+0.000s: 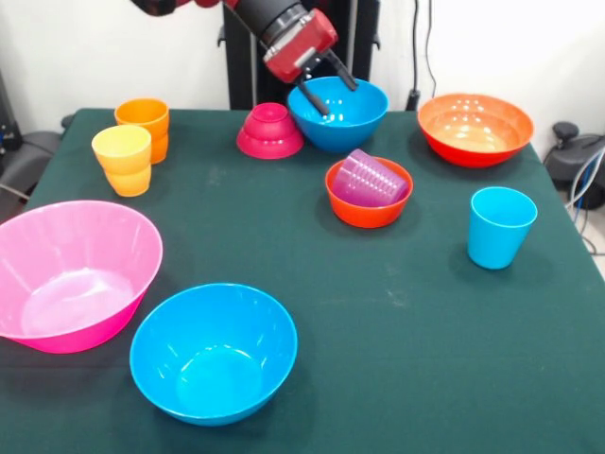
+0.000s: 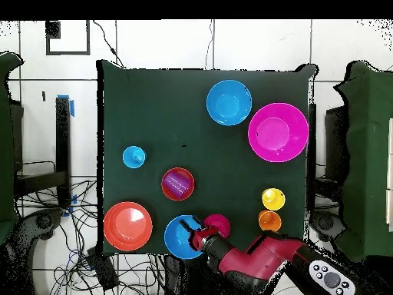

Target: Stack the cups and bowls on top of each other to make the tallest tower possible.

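My gripper (image 1: 333,88) is open and empty, its fingers hovering above the far blue bowl (image 1: 352,123). It also shows in the overhead view (image 2: 193,230) over that bowl (image 2: 178,240). The small magenta bowl (image 1: 270,132) sits upside down just left of it. The purple cup (image 1: 367,178) lies tilted inside the small orange-red bowl (image 1: 369,210). The orange cup (image 1: 144,115) and the yellow-orange cup (image 1: 123,159) stand at the far left. The light blue cup (image 1: 500,227) stands at the right. The wide orange bowl (image 1: 475,128) is at the far right.
The large pink bowl (image 1: 71,274) and the second blue bowl (image 1: 213,352) sit upright at the near left. The green table (image 1: 397,322) has open cloth at the near right. Cables and stands lie beyond the table's edges.
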Robot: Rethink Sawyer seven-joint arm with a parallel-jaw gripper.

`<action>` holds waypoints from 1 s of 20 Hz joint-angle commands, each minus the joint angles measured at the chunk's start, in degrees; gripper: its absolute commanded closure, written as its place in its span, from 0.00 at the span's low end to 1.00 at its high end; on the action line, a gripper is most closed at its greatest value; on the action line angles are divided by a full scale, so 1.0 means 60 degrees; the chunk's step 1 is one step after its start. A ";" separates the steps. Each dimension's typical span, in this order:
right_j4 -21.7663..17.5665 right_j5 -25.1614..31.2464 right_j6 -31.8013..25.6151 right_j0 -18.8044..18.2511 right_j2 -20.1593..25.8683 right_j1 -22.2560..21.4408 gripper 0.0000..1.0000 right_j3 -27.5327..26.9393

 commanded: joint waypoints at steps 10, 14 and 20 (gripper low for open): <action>0.2288 -0.2385 -0.2717 0.0406 -0.2056 0.1444 0.00 -0.2077; 0.1590 -0.2451 -0.2186 0.0391 -0.2265 0.1793 0.00 -0.2462; 0.0803 -0.2848 -0.1634 0.0237 -0.2495 0.2610 0.00 -0.3124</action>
